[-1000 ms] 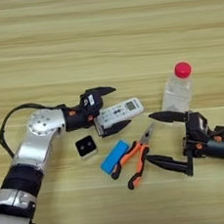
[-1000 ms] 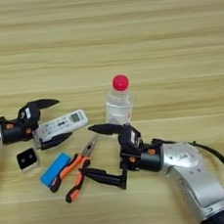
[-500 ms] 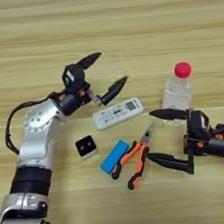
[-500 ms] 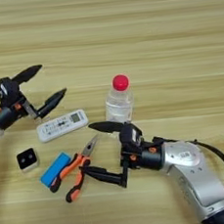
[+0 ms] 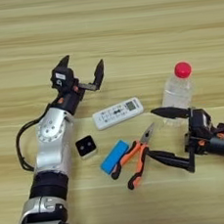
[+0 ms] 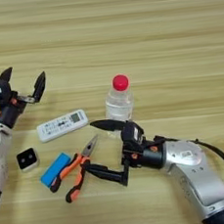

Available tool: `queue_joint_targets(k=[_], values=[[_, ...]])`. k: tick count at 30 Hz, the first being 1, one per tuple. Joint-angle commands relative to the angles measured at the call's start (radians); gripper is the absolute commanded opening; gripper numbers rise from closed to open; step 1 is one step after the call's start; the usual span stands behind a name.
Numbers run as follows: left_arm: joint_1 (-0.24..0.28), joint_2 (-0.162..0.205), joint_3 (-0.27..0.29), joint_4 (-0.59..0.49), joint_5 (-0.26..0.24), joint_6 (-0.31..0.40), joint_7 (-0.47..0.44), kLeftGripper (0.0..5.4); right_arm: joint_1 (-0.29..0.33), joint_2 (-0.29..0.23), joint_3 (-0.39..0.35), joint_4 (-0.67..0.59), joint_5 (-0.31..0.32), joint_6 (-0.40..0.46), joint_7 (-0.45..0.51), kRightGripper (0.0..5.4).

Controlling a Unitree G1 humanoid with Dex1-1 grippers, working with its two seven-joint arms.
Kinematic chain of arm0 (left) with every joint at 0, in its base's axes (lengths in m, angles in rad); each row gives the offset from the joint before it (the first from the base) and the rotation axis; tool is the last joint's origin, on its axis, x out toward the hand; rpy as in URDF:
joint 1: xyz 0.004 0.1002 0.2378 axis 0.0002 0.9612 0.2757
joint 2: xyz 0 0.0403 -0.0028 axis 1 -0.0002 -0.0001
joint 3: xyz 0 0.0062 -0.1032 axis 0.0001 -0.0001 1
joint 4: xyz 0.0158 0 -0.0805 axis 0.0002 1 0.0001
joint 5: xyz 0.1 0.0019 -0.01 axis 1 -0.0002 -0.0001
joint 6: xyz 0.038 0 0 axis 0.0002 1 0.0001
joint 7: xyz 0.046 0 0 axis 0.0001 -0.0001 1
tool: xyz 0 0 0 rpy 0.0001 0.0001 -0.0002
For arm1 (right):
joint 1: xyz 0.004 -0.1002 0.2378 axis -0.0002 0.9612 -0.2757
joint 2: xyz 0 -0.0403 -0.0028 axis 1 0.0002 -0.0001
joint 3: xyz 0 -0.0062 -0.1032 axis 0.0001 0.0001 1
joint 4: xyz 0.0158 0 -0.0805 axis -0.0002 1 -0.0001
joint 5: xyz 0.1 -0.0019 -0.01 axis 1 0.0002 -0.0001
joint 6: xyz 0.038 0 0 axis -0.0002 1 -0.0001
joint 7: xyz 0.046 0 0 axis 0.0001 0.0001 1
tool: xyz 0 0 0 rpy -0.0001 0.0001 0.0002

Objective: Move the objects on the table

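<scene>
Change since earlier frames: left gripper is lifting further off the white remote control; right gripper and all objects are staying where they were.
Landmark: white remote control is lying flat on the table, buttons facing up, tilted slightly.
Left gripper: is hovering just beyond the remote's far-left end, fingers spread wide apart, holding nothing.
Right gripper: is sitting to the near-right of the remote, fingers spread wide apart, empty; upper finger is pointing left across the bottle's base, lower finger is reaching toward the pliers' handles.
Clear plastic bottle with red cap: is standing upright just right of the remote.
Orange-black pliers: are lying near the remote's front edge, nose pointing toward the bottle.
Flat blue block: is resting in front of the remote, just beside the pliers' handles.
Small black cube: is sitting to the near-left of the remote, beside the left forearm.
</scene>
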Motion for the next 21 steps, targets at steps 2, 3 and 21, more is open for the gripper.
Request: queue_joint_targets(k=[2, 3, 21], values=[[-0.04, 0.0, 0.014, 0.117, 0.062, -0.044, 0.109, 5.36, -0.012, -0.013, -0.013, -0.011, -0.002, -0.004, 0.001, 5.4], [-0.045, 0.004, 0.011, 0.137, 0.077, -0.057, 0.124, 5.36, -0.011, -0.014, -0.015, -0.014, -0.003, -0.005, 0.0, 5.4], [-0.078, 0.009, 0.008, 0.249, 0.104, -0.129, 0.156, 5.36, 0.024, -0.059, -0.134, -0.335, 0.192, 0.06, -0.034, 5.4]])
